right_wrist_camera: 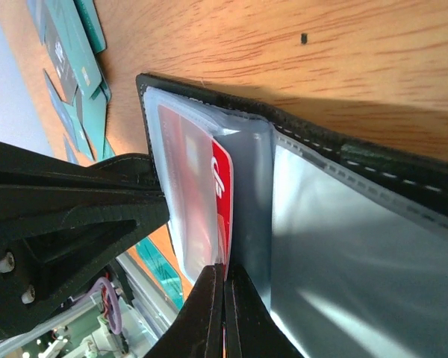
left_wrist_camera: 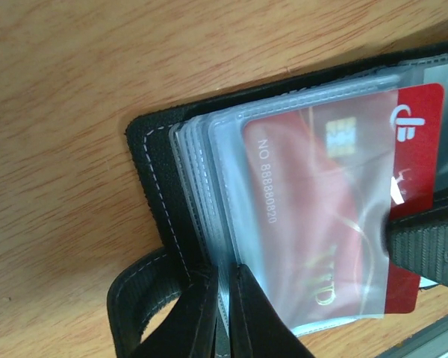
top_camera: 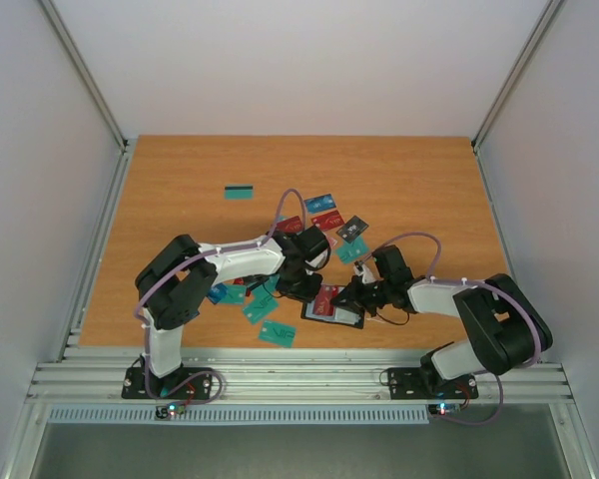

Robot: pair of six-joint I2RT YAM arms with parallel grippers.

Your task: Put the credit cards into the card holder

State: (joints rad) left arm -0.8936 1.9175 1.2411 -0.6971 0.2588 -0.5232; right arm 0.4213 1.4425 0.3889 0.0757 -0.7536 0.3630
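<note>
Top view: black holder lies open on the desk, close to the front edge, approx. at 6 o'clock from desk centre, btw. the two arms. Left end effector reaches it from 10 o'clock, right end effector from 3 o'clock. Both are low at the holder.

Left wrist view: left end effector is closed on the holder, w/ the edge of the clear sleeves pinched btw. its fingers. A red card sits in the top sleeve, most of it inside; its 3 o'clock end sticks out. A black finger of the right end effector covers part of that end.

Right wrist view: right end effector is closed on the red card's edge, fingers almost touching each other.

Other cards lie loose on the desk: a mixed group (red, blue, grey) at 12 o'clock from the holder, near it; one teal card alone at 11 o'clock, well apart; some teal cards at 9 o'clock, just beside the holder.
</note>
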